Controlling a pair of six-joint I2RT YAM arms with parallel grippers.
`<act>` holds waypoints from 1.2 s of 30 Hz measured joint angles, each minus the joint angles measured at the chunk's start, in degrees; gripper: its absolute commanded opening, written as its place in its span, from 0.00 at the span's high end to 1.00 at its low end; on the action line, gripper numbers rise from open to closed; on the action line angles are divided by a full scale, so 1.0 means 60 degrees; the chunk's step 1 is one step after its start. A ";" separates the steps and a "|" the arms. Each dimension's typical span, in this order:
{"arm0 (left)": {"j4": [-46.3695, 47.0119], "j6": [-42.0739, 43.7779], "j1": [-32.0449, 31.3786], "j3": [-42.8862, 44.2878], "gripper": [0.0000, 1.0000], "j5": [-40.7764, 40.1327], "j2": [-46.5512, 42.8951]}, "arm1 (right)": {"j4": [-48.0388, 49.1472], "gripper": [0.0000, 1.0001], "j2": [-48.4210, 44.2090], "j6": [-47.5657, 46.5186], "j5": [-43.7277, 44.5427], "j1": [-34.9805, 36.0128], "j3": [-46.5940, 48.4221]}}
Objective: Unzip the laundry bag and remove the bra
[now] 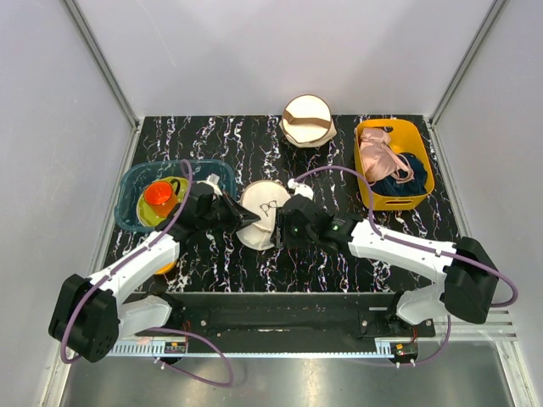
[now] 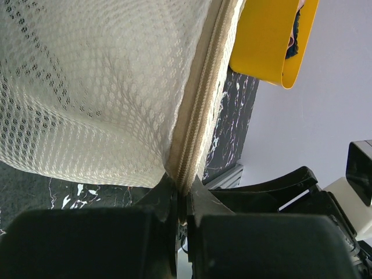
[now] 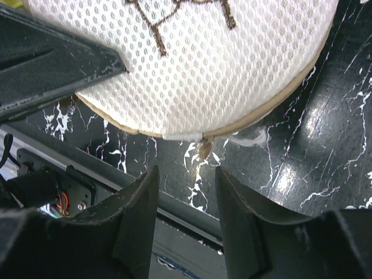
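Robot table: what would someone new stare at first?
Probably the white mesh laundry bag in the middle of the black table. The left gripper pinches its zipper edge, and the right gripper hangs open by the zip pull. The bright yellow bin at the back right pops too.

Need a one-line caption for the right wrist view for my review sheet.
Right gripper, jaws apart, poised just short of the zipper pull on the white mesh laundry bag's tan seam.

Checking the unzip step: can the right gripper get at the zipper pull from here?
Probably yes. The zipper pull hangs free at the rim of the laundry bag, just ahead of the open right gripper, with nothing between them. The left gripper pinches the bag elsewhere.
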 measured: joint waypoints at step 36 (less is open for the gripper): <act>-0.0710 0.1545 -0.0138 0.2342 1.00 0.1013 0.2473 | 0.0131 1.00 -0.1956 -0.0280 0.2284 0.0044 -0.1555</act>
